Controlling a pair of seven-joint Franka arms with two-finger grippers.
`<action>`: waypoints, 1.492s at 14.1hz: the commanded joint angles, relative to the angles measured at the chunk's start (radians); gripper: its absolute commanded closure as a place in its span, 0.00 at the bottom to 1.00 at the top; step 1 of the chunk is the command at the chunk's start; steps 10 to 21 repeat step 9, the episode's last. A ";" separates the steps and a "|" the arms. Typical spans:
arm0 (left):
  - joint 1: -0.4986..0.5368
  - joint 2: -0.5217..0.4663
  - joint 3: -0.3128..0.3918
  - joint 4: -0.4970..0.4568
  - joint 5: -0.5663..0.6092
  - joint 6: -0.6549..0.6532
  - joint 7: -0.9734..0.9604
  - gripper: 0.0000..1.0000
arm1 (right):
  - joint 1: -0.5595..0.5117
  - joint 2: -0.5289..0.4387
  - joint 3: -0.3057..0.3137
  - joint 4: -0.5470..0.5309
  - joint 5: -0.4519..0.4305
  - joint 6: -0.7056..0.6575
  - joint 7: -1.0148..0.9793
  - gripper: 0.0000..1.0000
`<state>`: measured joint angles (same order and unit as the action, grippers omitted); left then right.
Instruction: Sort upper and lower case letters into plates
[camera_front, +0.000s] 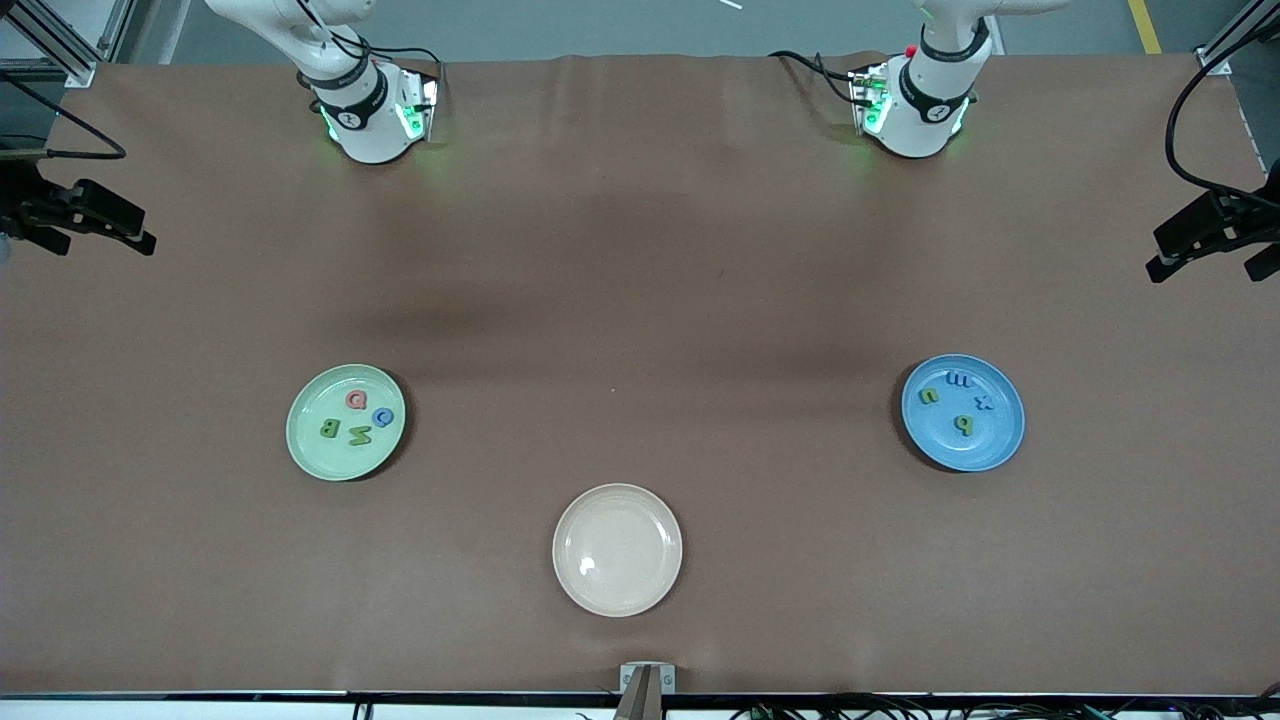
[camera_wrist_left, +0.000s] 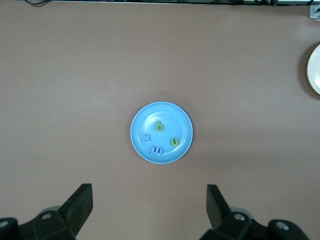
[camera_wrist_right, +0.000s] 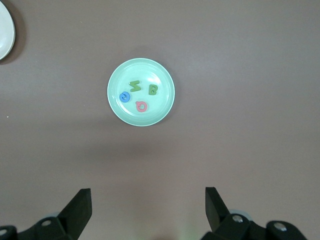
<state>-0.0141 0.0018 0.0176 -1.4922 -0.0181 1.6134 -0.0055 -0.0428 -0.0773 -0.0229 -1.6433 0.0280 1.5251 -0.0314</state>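
I see the mint green plate (camera_front: 345, 422) in the lower left-centre of the front view, toward the right arm's end of the table, holding four letters: a red Q (camera_front: 356, 400), a blue C (camera_front: 383, 417), a green B (camera_front: 329, 429) and a green M (camera_front: 359, 435). The blue plate (camera_front: 963, 412) lies in the lower right-centre of that view, toward the left arm's end, holding a blue m (camera_front: 960, 379), a blue x (camera_front: 985, 402), a green n (camera_front: 930, 396) and a green letter (camera_front: 963, 425) I read as b or p. The cream plate (camera_front: 617, 549) lies between the two, nearer the front camera, and holds nothing.

Brown table cover (camera_front: 640, 260) spreads wide around each plate; all three stand well apart from one another and well in from the table's edges.

In the right wrist view, the right gripper (camera_wrist_right: 148, 210) hangs high over the table with its jaws spread wide, holding nothing; the mint green plate shows in the upper middle of that frame, between the lines of the two fingers and well apart from them. In the left wrist view, the left gripper (camera_wrist_left: 149, 206) hangs the same way, jaws wide and bare, with the blue plate at the centre of the frame, also well clear of the fingertips. A sliver of the cream plate shows at the edge of each wrist frame.
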 joint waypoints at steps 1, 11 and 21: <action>0.002 0.007 -0.002 0.024 0.009 -0.023 0.006 0.00 | -0.017 -0.033 0.009 -0.032 0.026 0.000 0.004 0.00; 0.003 0.006 -0.002 0.018 0.007 -0.026 0.006 0.00 | -0.008 -0.035 0.017 -0.030 0.023 0.015 0.025 0.00; 0.003 0.006 -0.002 0.018 0.007 -0.026 0.006 0.00 | -0.008 -0.035 0.017 -0.030 0.023 0.015 0.025 0.00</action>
